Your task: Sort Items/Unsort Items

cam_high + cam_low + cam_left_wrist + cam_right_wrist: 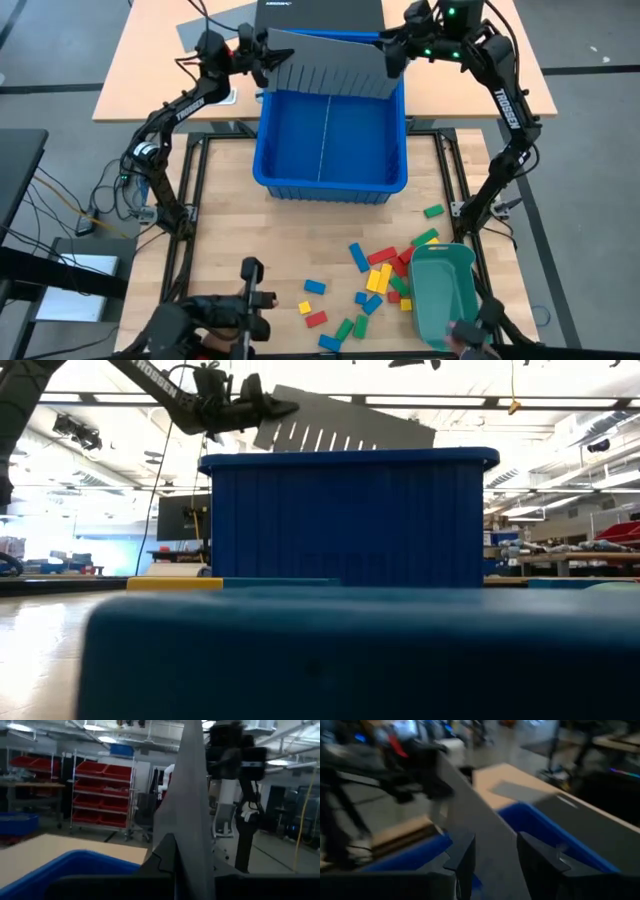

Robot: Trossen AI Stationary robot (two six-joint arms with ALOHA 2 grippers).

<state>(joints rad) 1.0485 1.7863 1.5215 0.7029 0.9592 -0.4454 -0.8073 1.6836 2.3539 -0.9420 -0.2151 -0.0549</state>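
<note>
The items, small red, yellow, green and blue toy blocks (378, 278), lie loose on the table's near right part. My left gripper (262, 55) is shut on the left end of the grey slotted divider sheet (330, 62), held over the far rim of the blue bin (330, 140). It also shows in the low view (268, 410). My right gripper (392, 55) is at the sheet's right end. In the right wrist view its fingers (465, 855) stand apart with the sheet (495, 845) showing between them. I cannot tell whether they touch it. My left gripper pinches the divider sheet's left end (285, 412) between its two fingers, coming level from the table's left. The sheet is lifted clear above the bin's rim, standing on edge and leaning, its slots pointing down. In the left wrist view one finger (167, 855) lies against the sheet (190, 795).
A teal-green tray (440, 290) stands at the near right beside the blocks. A black box (318, 15) sits beyond the bin. A blue block fills the low view's foreground (350, 650). Bare wood shows left of the blocks.
</note>
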